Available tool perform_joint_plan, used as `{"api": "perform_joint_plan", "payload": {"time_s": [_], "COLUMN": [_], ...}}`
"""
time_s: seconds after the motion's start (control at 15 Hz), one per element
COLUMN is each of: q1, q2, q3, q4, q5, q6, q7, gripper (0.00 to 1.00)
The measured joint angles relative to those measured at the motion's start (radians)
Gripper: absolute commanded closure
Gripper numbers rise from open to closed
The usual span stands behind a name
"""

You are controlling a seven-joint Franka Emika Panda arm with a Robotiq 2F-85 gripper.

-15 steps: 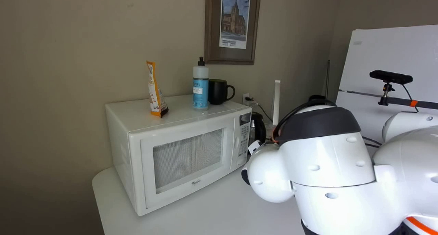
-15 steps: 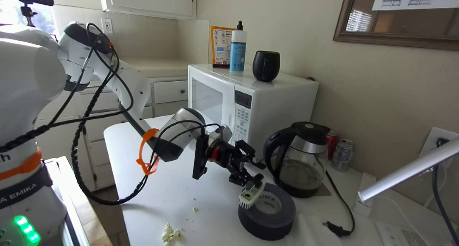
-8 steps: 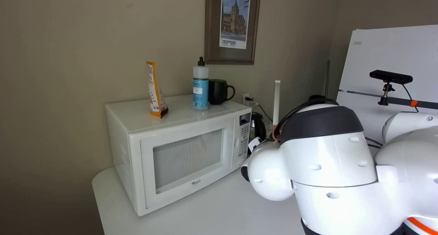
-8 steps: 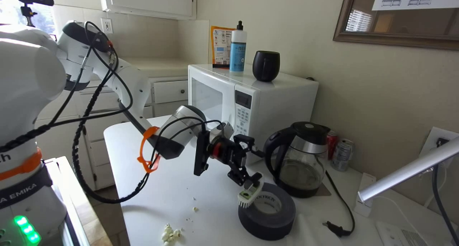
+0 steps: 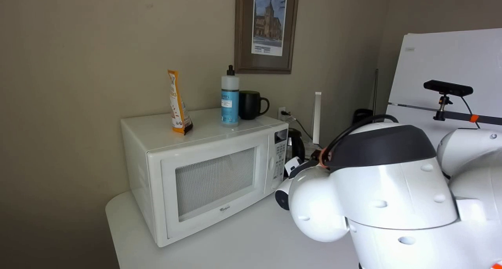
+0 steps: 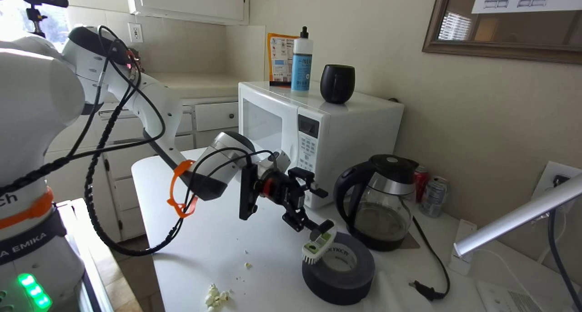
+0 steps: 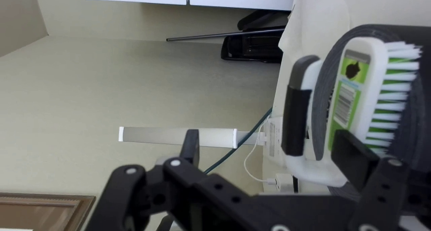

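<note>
One claw spread wide, pinching nothing, brush over tape roll's edge, kettle apart.

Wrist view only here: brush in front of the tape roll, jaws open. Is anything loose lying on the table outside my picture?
Observer: Yes, a small heap of popcorn on the table.
Operator: Seen from outside, which way up is the brush?
Observer: In an exterior view its bristles point downward at the edge of the tape roll; I can't tell whether they touch it.
Operator: And what's standing on the microwave?
Observer: A bag, a bottle and a mug, in both exterior views.
</note>
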Motion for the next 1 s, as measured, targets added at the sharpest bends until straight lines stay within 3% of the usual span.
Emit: {"api": "perform_joint_plan", "payload": {"time_s": [0.27, 0.53, 0.93, 1.0], "q1": [0.053, 0.111, 0.074, 0.056], "q2": [0.000, -0.020, -0.149, -0.185], "q3": [-0.004, -0.061, -0.188, -0.212], "q4": [-0.042, -0.167, -0.363, -0.379], "q5": [0.045, 0.126, 0.362, 0.356], "q6": [0.043, 0.296, 0.661, 0.701], "q7": [-0.001, -0.038, -0.356, -0.390], "gripper": [0.00, 0.00, 0.00, 0.00]}}
